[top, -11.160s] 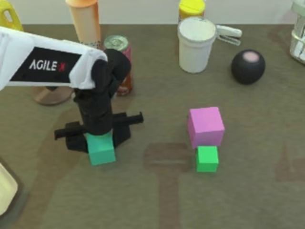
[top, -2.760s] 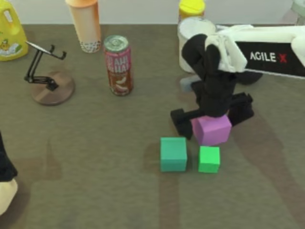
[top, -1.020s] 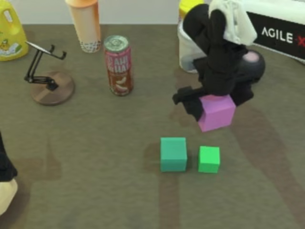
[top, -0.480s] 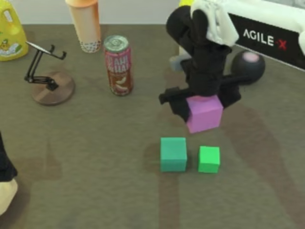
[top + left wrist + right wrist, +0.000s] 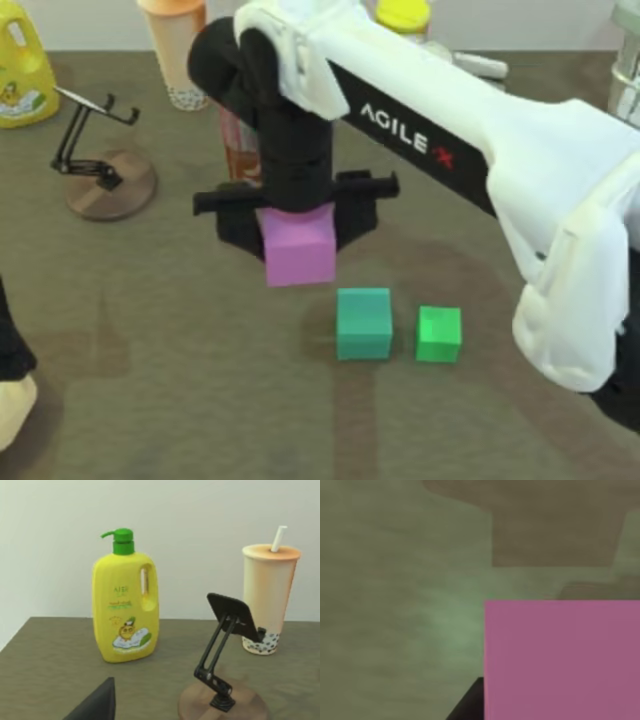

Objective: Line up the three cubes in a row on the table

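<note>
Olive-brown table (image 5: 150, 380) lies under your right gripper (image 5: 295, 215), whose fingers clamp the pink cube (image 5: 296, 245) above it, left of the teal-green cube (image 5: 363, 322) and bright green cube (image 5: 438, 333) sitting side by side. Your left arm is parked at the left edge.

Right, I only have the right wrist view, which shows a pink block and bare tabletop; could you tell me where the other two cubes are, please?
Observer: The teal-green cube and the bright green cube sit side by side on the table, with a small gap between them.
Operator: Thank you. And where is my pink one relative to them?
Observer: The right gripper holds the pink cube just left of the teal-green cube and farther back than the row.
Operator: Is the left arm anywhere near?
Observer: No, the left arm is parked at the table's left edge, well clear of the cubes.
</note>
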`<state>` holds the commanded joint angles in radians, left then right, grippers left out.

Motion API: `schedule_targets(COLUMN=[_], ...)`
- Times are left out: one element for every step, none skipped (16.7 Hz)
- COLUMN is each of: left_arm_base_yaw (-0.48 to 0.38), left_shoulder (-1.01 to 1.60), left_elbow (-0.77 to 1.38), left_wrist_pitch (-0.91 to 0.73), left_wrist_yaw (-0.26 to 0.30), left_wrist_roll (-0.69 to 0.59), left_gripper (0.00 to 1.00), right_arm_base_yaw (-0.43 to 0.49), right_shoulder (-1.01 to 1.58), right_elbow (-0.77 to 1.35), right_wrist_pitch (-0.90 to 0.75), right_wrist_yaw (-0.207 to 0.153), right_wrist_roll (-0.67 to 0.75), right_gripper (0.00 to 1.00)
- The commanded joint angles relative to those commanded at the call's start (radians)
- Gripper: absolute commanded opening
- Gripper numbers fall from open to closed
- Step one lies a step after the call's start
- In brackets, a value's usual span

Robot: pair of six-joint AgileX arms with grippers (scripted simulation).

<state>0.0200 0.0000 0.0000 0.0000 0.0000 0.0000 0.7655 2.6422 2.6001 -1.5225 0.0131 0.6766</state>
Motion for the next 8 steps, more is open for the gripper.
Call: schedule_targets(left_arm_base_yaw=[0.0,0.0,0.0,0.0,0.0,0.0,0.0,0.0], left_shoulder=[0.0,0.0,0.0,0.0,0.0,0.0,0.0,0.0], left_elbow=[0.0,0.0,0.0,0.0,0.0,0.0,0.0,0.0], left_wrist_pitch=[0.0,0.0,0.0,0.0,0.0,0.0,0.0,0.0], left_wrist_yaw=[0.0,0.0,0.0,0.0,0.0,0.0,0.0,0.0], left_wrist_roll=[0.0,0.0,0.0,0.0,0.0,0.0,0.0,0.0], left_gripper=[1.0,1.0,1.0,1.0,1.0,1.0,1.0,1.0], right_arm_base_yaw=[0.028,0.053,0.075,0.094,0.11,0.121,0.127,0.128], right_shoulder=[0.034,0.063,0.089,0.111,0.127,0.138,0.144,0.145], right_elbow=[0.075,0.138,0.192,0.236,0.268,0.291,0.303,0.305], right_wrist_pitch=[-0.036,-0.068,-0.097,-0.121,-0.139,-0.152,-0.159,-0.16], right_wrist_yaw=[0.001,0.001,0.002,0.003,0.003,0.004,0.005,0.005], right_wrist_roll=[0.049,0.095,0.136,0.171,0.198,0.219,0.229,0.231], right_gripper=[0.0,0.0,0.0,0.0,0.0,0.0,0.0,0.0])
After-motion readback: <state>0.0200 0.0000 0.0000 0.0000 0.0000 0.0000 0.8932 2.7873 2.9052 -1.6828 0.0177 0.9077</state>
